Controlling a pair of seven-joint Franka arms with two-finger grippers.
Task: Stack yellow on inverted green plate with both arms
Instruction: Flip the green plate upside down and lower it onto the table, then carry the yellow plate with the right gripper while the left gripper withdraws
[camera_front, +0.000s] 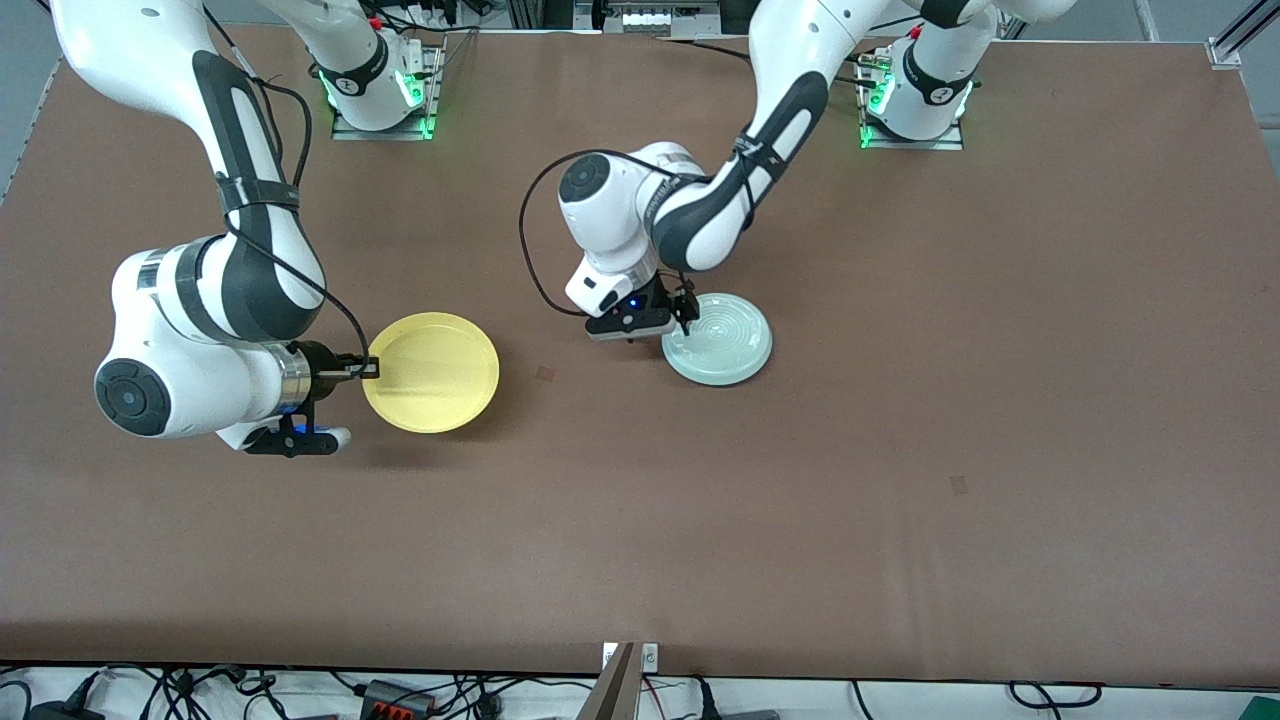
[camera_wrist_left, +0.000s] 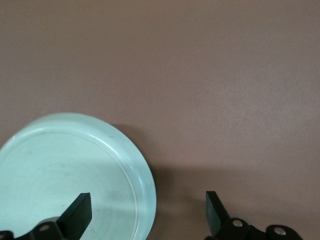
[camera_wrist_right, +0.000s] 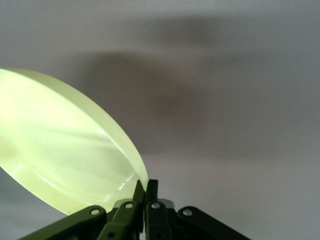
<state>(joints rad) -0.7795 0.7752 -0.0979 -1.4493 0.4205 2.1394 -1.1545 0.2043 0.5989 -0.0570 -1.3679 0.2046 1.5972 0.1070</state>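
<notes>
The yellow plate (camera_front: 430, 372) is held by its rim in my right gripper (camera_front: 368, 368), tilted a little above the table at the right arm's end. In the right wrist view the fingers pinch the rim of the yellow plate (camera_wrist_right: 65, 145) at my right gripper (camera_wrist_right: 145, 192). The green plate (camera_front: 718, 338) lies bottom up on the table near the middle. My left gripper (camera_front: 685, 310) is open and low over its edge. In the left wrist view one finger is over the green plate (camera_wrist_left: 70, 170) and the other over bare table, around my left gripper (camera_wrist_left: 148, 215).
The brown table (camera_front: 900, 450) stretches wide toward the front camera and the left arm's end. Both arm bases (camera_front: 380, 90) stand along the table's edge farthest from the front camera. Cables (camera_front: 400, 695) hang below the edge nearest that camera.
</notes>
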